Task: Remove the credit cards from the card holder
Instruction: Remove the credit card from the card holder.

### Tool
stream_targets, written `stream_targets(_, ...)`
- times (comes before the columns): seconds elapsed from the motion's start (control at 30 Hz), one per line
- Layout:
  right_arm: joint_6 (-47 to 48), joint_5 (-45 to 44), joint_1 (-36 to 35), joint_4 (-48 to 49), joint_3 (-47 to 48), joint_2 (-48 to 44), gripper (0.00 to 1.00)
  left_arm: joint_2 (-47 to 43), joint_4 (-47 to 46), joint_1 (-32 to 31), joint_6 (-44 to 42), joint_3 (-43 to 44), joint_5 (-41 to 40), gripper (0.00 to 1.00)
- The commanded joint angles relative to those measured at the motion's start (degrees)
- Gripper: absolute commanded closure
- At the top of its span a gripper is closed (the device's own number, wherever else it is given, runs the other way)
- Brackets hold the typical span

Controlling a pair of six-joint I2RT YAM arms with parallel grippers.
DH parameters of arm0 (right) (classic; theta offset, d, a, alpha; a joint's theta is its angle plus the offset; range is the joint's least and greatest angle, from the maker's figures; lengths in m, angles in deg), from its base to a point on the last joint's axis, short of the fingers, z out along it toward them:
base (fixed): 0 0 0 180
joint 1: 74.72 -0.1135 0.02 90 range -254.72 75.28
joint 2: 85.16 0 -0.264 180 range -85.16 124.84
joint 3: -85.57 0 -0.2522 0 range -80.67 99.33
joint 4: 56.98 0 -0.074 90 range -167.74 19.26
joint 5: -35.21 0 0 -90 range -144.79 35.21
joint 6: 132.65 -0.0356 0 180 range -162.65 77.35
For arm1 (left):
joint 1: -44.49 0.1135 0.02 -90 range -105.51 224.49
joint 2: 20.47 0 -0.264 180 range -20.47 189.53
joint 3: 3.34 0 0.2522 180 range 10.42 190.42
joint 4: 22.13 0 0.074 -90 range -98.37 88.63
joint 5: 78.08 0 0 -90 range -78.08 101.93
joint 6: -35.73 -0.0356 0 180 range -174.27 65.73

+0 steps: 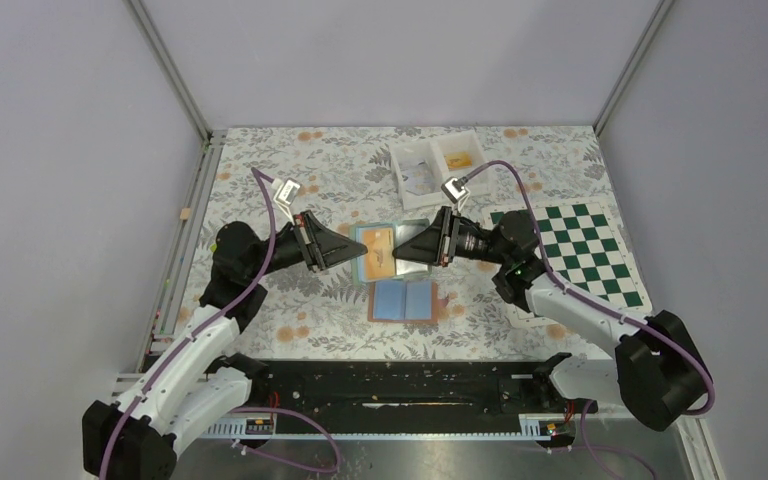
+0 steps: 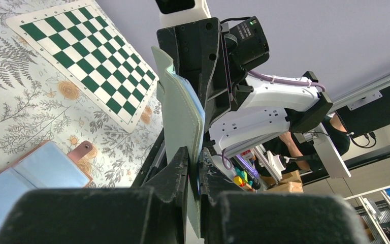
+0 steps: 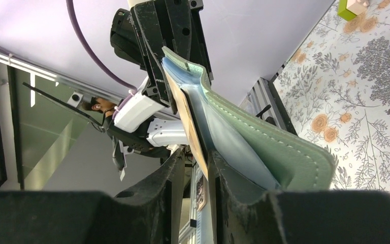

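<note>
— What has the left end effector got?
— It's clamped tight on the green card holder (blue pockets inside), raised left of the chessboard mat.
— And the right end effector?
— Slightly parted astride a tan credit card in that holder.
— Containers?
— A white tray sits behind the mat's left corner, with a pale piece left and an orange bit right.

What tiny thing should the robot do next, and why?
Probably squeeze the right gripper shut on the card. Its jaws sit either side of the card's edge, with a sliver of gap on one side, so it does not look gripped yet. The left gripper is shut on the holder, lifted off the table, which should steady it for the pull.
</note>
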State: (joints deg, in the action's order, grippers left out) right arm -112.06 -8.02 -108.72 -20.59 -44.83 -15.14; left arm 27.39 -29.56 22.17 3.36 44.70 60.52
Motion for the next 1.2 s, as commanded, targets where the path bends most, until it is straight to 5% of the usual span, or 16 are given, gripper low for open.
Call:
stream_targets(0.0,-3.09,1.50,-0.04,8.91,2.91,0.92,0.70,0.55,-5.37,-0.36,1.09,0.42,1.68,1.00)
stream_targets(0.3,-12.98,5.42,-0.09,26.60,3.35,7.96,0.73,1.88,-7.33,-0.35,2.29,0.42,2.50,1.00)
stream_targets(0.63,-7.93,5.61,-0.19,19.57,4.79,6.44,0.68,3.03,-8.70,-0.35,4.10,-0.13,2.58,1.00)
stream_targets(0.9,-7.85,6.06,-0.15,21.92,5.02,5.83,1.00,3.92,-9.46,-0.35,4.98,0.02,2.69,1.00)
stream_targets(1.07,-8.68,5.53,-0.08,24.36,3.66,5.76,1.00,4.00,-8.30,0.38,4.58,1.12,4.28,0.98)
stream_targets(1.17,-6.95,4.91,-0.10,22.11,2.81,4.50,1.00,3.68,-6.01,1.45,3.80,2.11,5.21,0.86)
